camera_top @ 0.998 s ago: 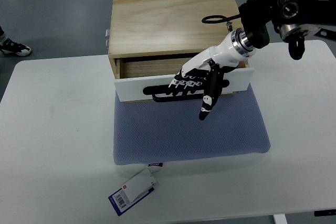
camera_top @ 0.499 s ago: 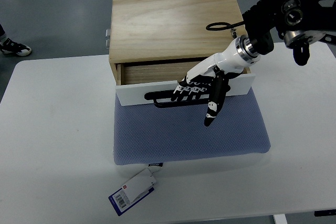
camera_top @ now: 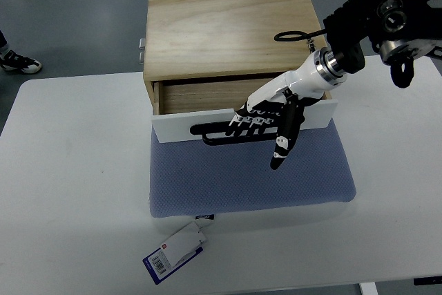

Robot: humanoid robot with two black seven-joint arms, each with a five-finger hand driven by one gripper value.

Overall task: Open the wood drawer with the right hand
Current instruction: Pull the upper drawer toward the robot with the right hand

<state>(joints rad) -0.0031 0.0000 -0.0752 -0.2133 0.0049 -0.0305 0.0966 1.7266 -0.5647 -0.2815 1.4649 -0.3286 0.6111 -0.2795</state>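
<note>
Compared with a second earlier, the drawer had come further out of the wooden box, showing more of its wood floor behind the white front panel, and the right hand had shifted a little toward the near edge and to the right with it. The hand, reaching in from the upper right, had its fingers curled over the black handle on the front panel, gripping it, while the thumb pointed down past the panel over the blue mat. The box sat at the far side of the white table, the drawer overhanging the mat. A blue and white tag with a barcode lay on the table just off the mat's near edge; its print was too small to read.
</note>
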